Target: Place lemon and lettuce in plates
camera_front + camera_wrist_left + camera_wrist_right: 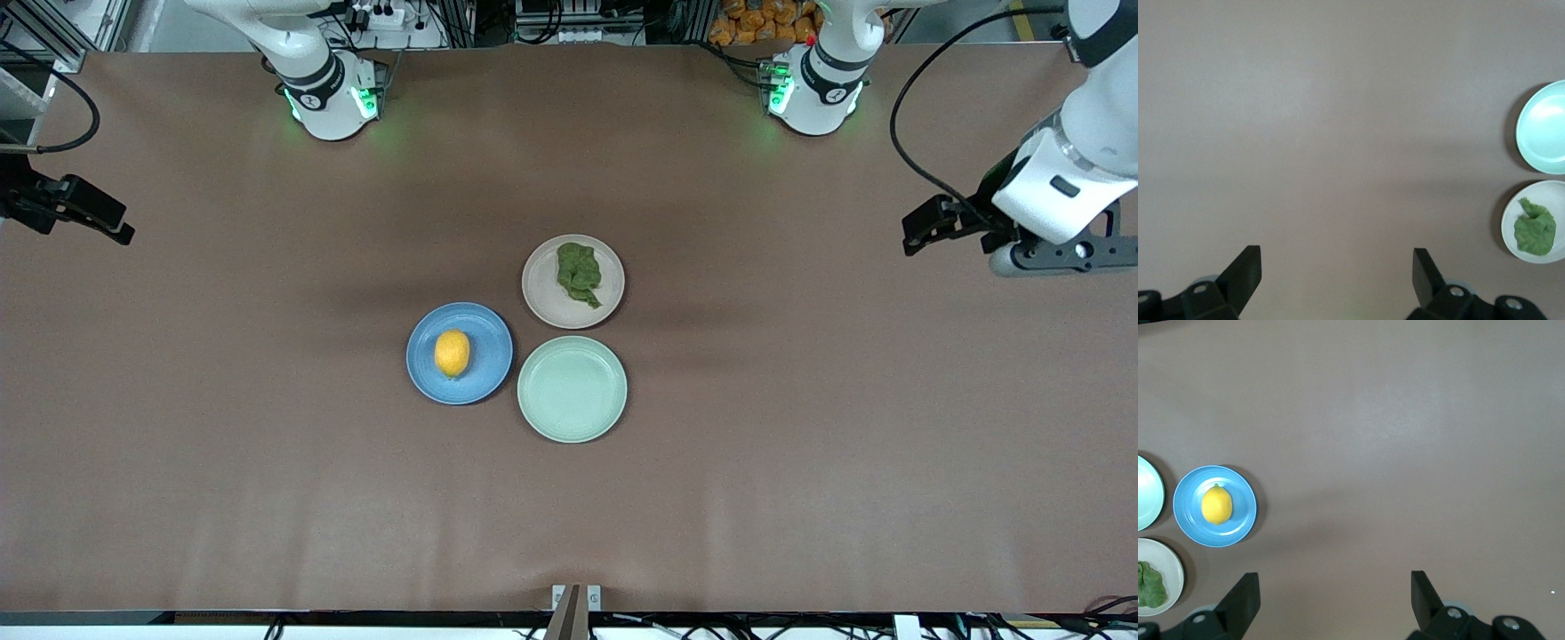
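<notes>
The yellow lemon lies in the blue plate at the table's middle. The dark green lettuce lies in the beige-pink plate, which sits farther from the front camera and more toward the left arm's end. My left gripper hangs open and holds nothing over bare table at the left arm's end. My right gripper hangs open and holds nothing over bare table at the right arm's end. The right wrist view shows the lemon in its blue plate, well away from that gripper. In the left wrist view the lettuce lies well away from that gripper.
A pale mint-green plate with nothing in it sits beside the blue plate, nearer the front camera than the beige-pink one; the three plates almost touch. Brown table surface spreads all round them. The arm bases stand along the table's back edge.
</notes>
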Tool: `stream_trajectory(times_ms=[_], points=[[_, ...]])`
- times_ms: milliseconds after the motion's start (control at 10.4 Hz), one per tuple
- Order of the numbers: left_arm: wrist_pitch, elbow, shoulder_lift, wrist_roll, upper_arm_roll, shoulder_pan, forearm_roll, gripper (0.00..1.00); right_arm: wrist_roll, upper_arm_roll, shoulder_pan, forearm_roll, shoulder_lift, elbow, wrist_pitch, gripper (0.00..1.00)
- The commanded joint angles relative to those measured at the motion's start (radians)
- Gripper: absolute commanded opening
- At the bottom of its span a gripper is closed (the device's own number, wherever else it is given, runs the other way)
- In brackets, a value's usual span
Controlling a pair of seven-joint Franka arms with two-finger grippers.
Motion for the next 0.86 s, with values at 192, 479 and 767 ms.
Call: stream_trajectory(times_ms=[192, 479, 767], points=[[-0.084, 0.020, -0.044, 0.029, 0.001, 0.005, -0.015, 1.00, -0.011, -0.011, 0.000, 0.003, 0.000, 0.000, 0.024, 1.00], [-0.086, 0.021, -0.036, 0.029, 0.001, 0.008, -0.012, 1.00, -0.009, -0.009, 0.005, 0.015, 0.006, -0.006, -0.034, 1.00], [-0.075, 0.040, -0.033, 0.035, -0.002, 0.008, -0.015, 1.00, -0.008, -0.006, 0.009, 0.020, 0.008, -0.006, -0.049, 1.00]])
